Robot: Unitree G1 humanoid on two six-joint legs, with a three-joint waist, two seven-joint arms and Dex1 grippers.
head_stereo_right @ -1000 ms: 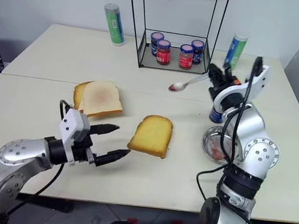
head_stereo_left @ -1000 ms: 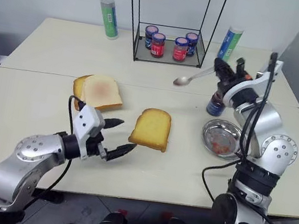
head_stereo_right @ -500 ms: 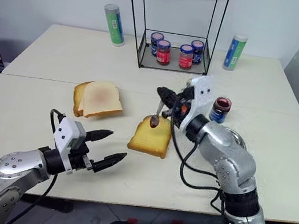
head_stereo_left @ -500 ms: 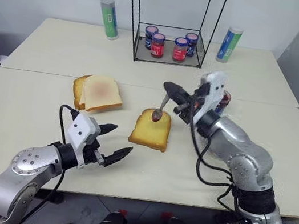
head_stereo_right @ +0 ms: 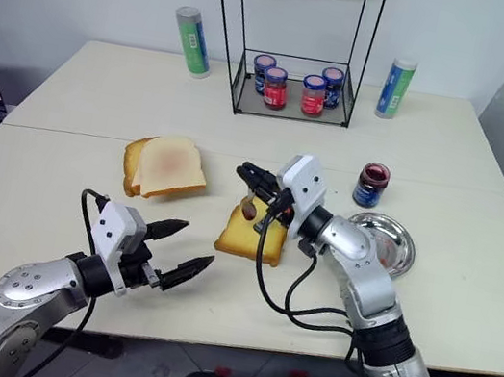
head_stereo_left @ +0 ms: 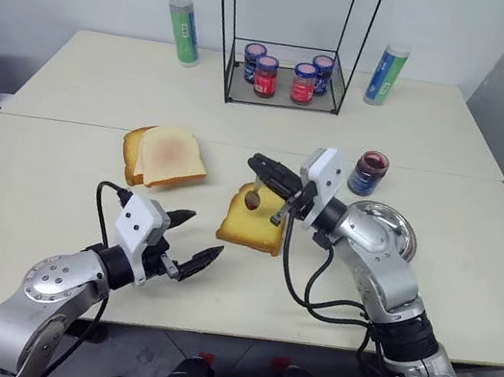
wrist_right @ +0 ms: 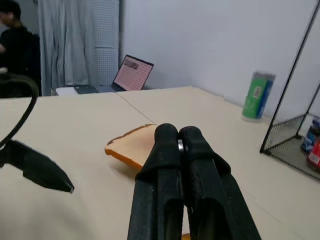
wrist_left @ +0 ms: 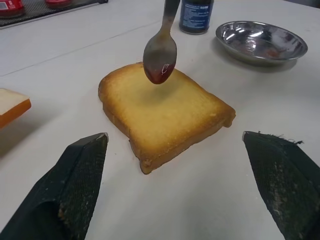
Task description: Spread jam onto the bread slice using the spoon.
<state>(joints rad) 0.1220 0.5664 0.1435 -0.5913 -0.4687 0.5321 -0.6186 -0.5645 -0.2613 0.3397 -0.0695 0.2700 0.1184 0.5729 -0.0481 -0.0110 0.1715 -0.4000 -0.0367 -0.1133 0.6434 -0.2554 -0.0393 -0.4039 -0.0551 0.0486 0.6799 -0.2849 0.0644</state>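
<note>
My left gripper [head_stereo_left: 192, 239] – black fingers spread wide, empty – hovers above the table, near the thick golden-yellow bread slice [head_stereo_left: 255, 216], pointing toward its near-left corner. My right gripper [head_stereo_left: 265, 167], pressed together on the slim silver metal spoon [wrist_left: 161, 52], reaches in from the right, nearly level. The spoon hangs bowl-down just above the slice's far end, apart from the crumb – dark red jam [wrist_left: 160, 75] clings to its tip. Next move, I judge: straight down.
</note>
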